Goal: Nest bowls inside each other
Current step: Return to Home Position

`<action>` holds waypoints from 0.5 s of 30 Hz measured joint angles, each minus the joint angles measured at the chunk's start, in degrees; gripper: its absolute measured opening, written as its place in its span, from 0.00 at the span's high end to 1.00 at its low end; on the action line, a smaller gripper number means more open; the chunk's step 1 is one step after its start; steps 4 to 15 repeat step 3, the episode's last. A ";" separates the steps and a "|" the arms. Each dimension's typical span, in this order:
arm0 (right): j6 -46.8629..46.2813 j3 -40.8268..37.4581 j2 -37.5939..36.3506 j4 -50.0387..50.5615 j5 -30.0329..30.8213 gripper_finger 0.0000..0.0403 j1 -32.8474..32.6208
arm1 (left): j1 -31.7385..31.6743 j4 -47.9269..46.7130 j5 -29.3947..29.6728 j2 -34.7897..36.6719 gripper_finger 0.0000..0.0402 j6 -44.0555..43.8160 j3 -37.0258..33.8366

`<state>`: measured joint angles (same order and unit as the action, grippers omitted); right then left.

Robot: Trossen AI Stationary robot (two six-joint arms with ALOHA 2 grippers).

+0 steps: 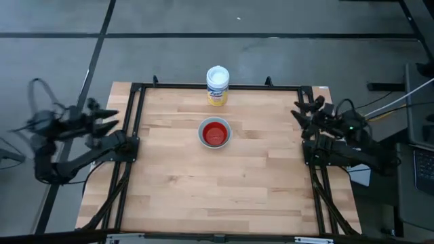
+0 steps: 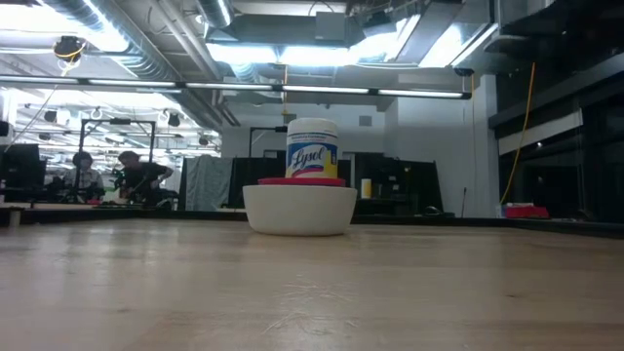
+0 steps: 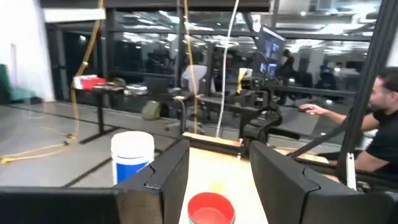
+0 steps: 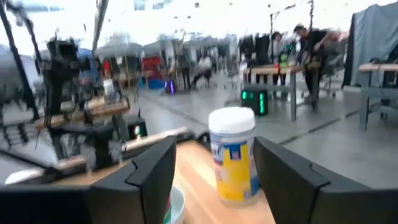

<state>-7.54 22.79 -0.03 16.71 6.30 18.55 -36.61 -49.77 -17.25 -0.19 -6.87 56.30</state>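
A white bowl (image 1: pixel 215 133) stands on its base in the middle of the wooden table, with a red bowl (image 1: pixel 215 135) nested in it; the red rim (image 2: pixel 300 181) shows just above the white wall (image 2: pixel 299 210). My left gripper (image 1: pixel 108 118) hangs open over the table's left edge, pointing level toward the bowls (image 3: pixel 211 208). My right gripper (image 1: pixel 302 112) hangs open over the right edge, also level, with the white bowl's rim (image 4: pixel 176 205) low between its fingers. Nothing is between either pair of fingers.
A white-lidded, yellow-labelled canister (image 1: pixel 218 85) stands upright just behind the bowls, near the far edge (image 2: pixel 312 148). A black frame (image 1: pixel 135 108) runs round the tabletop. Bare wood lies in front of the bowls and to both sides. People sit at desks in the room beyond.
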 joint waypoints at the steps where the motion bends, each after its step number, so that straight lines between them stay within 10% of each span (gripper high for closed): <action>1: -0.03 -2.10 -0.01 -3.22 0.36 0.47 0.00 | -0.08 2.46 -0.95 -0.02 0.59 -0.08 -2.80; 15: -0.91 -5.91 -0.03 -7.30 1.05 0.48 0.00 | -0.21 7.15 -3.19 -0.02 0.59 -1.03 -8.36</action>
